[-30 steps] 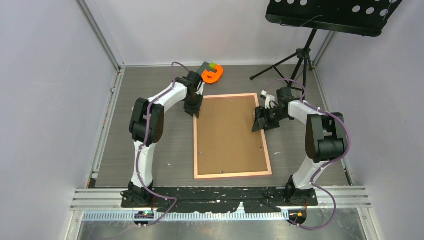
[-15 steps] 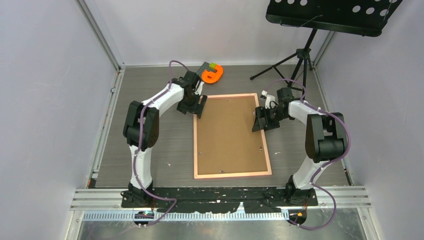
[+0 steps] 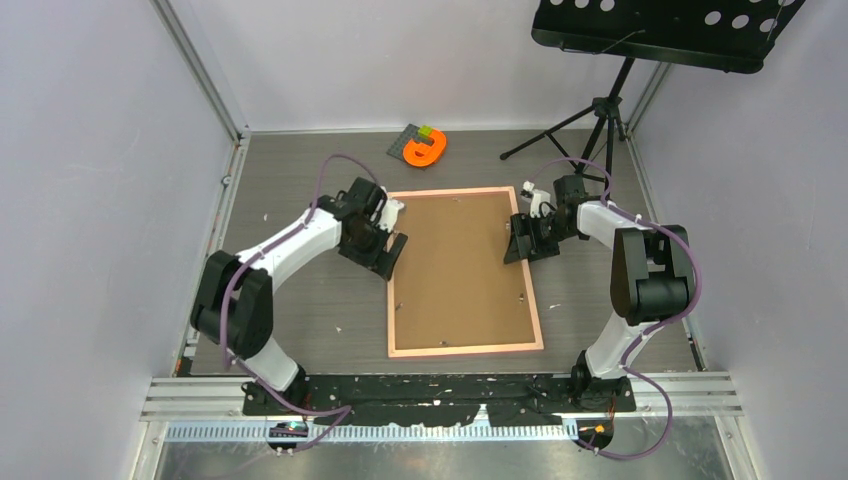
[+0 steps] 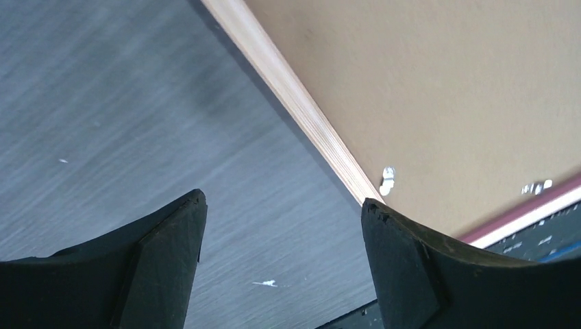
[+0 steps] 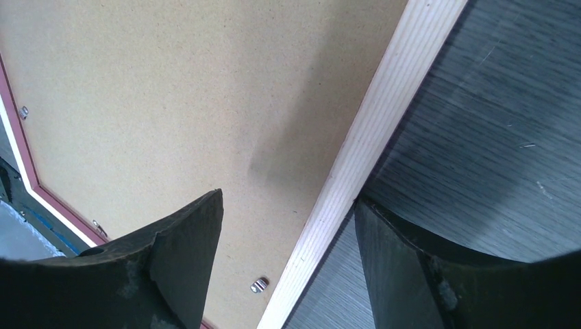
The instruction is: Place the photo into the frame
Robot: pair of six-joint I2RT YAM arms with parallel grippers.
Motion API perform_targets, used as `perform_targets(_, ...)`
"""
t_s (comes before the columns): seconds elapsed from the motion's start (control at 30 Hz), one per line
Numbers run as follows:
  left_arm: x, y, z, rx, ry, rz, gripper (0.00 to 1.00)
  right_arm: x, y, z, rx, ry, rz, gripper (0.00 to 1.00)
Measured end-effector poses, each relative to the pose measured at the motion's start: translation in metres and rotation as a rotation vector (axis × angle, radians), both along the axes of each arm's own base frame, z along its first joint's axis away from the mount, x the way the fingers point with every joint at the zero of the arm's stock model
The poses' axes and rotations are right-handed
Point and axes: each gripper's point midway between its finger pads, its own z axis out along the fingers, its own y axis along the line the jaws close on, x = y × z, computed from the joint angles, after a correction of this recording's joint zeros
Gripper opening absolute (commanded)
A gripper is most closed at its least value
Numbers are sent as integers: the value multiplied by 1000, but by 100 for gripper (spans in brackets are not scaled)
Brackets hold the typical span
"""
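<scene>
The frame (image 3: 391, 300) lies face down in the middle of the table, its pale pink rim around a plain brown backing board (image 3: 460, 270). The photo is hidden. My left gripper (image 3: 390, 252) is open and a little above the frame's left edge (image 4: 301, 110), with nothing between its fingers (image 4: 284, 205). My right gripper (image 3: 518, 245) is open astride the frame's right edge (image 5: 384, 116): one finger hangs over the board (image 5: 171, 103) and the other over the table outside the rim. Small metal clips (image 4: 388, 181) sit along the board's edge.
An orange object (image 3: 425, 150) with a grey-and-green piece lies at the far edge of the table. A black music stand's tripod (image 3: 600, 125) stands at the back right, its tray (image 3: 670, 30) overhead. Walls enclose three sides. The arms' black base rail (image 3: 440, 395) runs along the near edge.
My left gripper has opened and moved nearer along the frame's left edge, away from its far left corner. The right arm and the frame have not moved.
</scene>
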Motion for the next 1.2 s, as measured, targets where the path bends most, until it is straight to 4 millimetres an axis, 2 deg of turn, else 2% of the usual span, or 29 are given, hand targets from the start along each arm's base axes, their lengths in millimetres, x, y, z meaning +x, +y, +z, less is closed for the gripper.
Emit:
perform_targets(0.13, -29, -5, -3, -2, -5, -105, 84, 0, 0, 0, -2, -3, 1, 79)
perform_targets(0.27, -48, -10, -7, -11, -14, -192, 85, 0, -2, 0, -11, -14, 6, 79)
perform_targets(0.47, -66, -14, -17, -9, -5, -260, 99, -1, -3, 0, -18, -26, 18, 79)
perform_targets(0.6, -75, -15, -25, -6, 9, -278, 100, -1, -3, 0, -18, -27, 21, 79)
perform_targets(0.93, -78, -19, -37, 23, 29, -269, 91, -1, -3, 0, -20, -29, 24, 80)
perform_targets(1.2, -66, -28, -43, 78, 32, -228, 86, -1, -3, 0, -19, -29, 24, 79)
